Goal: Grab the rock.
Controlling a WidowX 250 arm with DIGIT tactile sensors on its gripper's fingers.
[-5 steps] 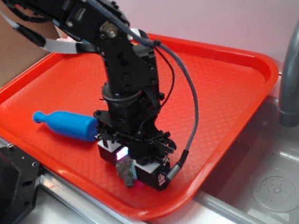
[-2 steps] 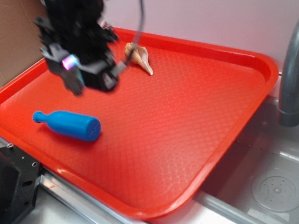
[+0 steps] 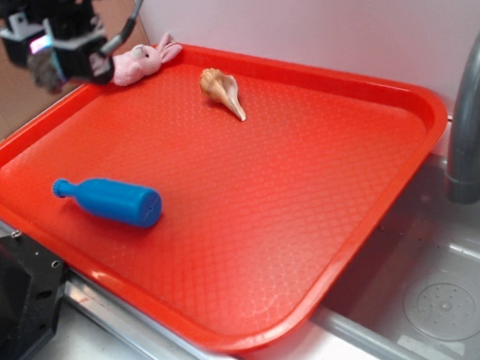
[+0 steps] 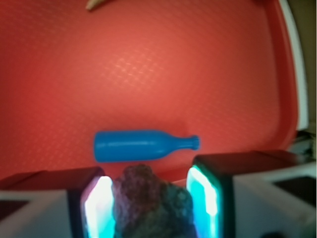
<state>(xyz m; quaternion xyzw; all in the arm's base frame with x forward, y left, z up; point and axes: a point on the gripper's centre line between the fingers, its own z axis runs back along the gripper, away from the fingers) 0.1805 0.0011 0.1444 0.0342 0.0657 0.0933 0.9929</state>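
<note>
High above the back-left corner of the red tray (image 3: 326, 189), my gripper (image 3: 48, 64) is shut on the rock (image 3: 42, 74), a rough brown-grey lump. The wrist view has the rock (image 4: 149, 202) wedged between the two glowing pads (image 4: 204, 192) of the gripper (image 4: 153, 193), touching both. Far below it, the blue bottle (image 4: 138, 146) lies on the tray (image 4: 163, 69). From the exterior view, the bottle (image 3: 110, 202) rests on its side near the tray's left front.
A tan spiral seashell (image 3: 221, 91) lies at the back middle of the tray. A pink plush bunny (image 3: 142, 60) rests on the back-left rim. A grey faucet (image 3: 470, 115) and steel sink (image 3: 443, 297) are on the right. A black block (image 3: 13, 295) sits front left.
The gripper has lifted from the tray's front edge and swung up and back to the left, carrying the rock. The seashell and bunny are now uncovered.
</note>
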